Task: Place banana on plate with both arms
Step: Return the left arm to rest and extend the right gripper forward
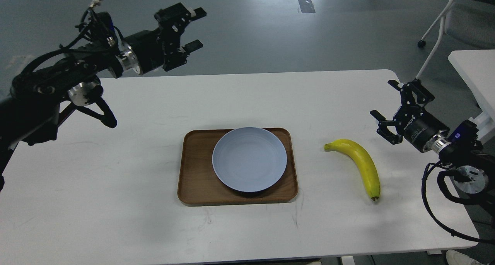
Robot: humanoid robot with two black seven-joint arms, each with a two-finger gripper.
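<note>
The yellow banana lies on the white table, right of the tray, stem toward the plate, dark tip toward me. The pale blue-grey plate sits empty on the brown wooden tray at the table's middle. My left gripper is open and empty, raised high over the table's far left edge, well away from the plate. My right gripper is open and empty, above the table's right side, just right of the banana and apart from it.
A white chair stands at the far right on the grey floor. A second white table edges in at the right. My right arm's cables hang over the table's right edge.
</note>
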